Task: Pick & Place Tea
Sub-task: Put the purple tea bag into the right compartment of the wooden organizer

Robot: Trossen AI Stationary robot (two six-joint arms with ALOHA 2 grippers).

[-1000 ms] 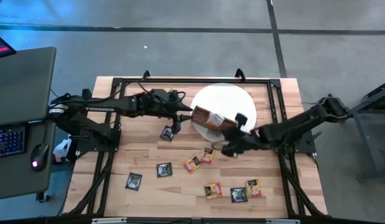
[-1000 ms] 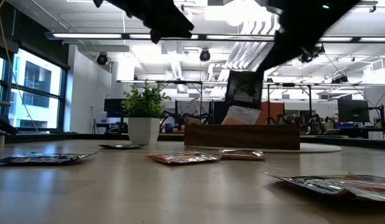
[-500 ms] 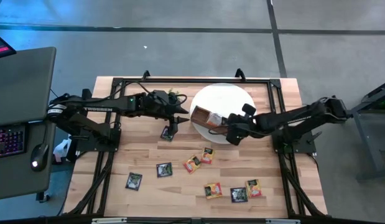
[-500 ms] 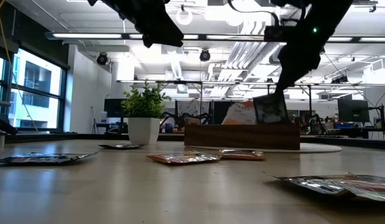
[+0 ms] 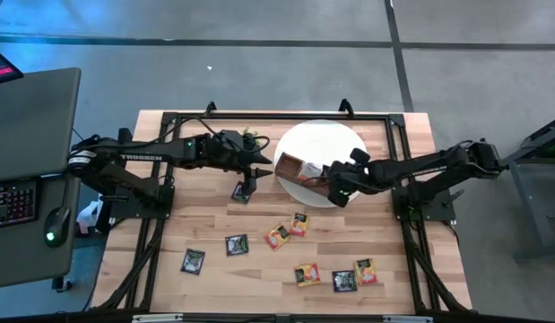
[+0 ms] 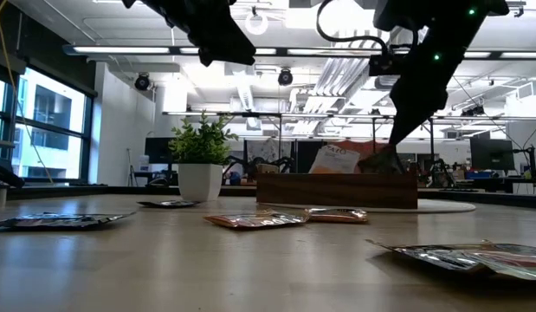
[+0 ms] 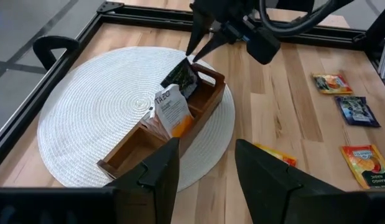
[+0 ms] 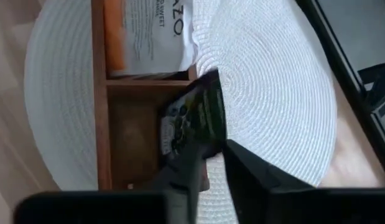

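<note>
White mat [image 7: 86, 118]: right gripper [image 7: 195, 53] releases black sachet [image 7: 180, 79] in tray [image 7: 208, 102]; left gripper [image 7: 204, 168] open.

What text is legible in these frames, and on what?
"TAZO": white-and-orange sachet standing in the wooden tray, left wrist view.
"AZO" and partly "SWEET": the same sachet, right wrist view, cut off at the frame edge.
Black sachet in the right gripper: print too blurred to read.
Loose sachets on the table: too small to read.
"TROSSEN": the left arm, high view.
</note>
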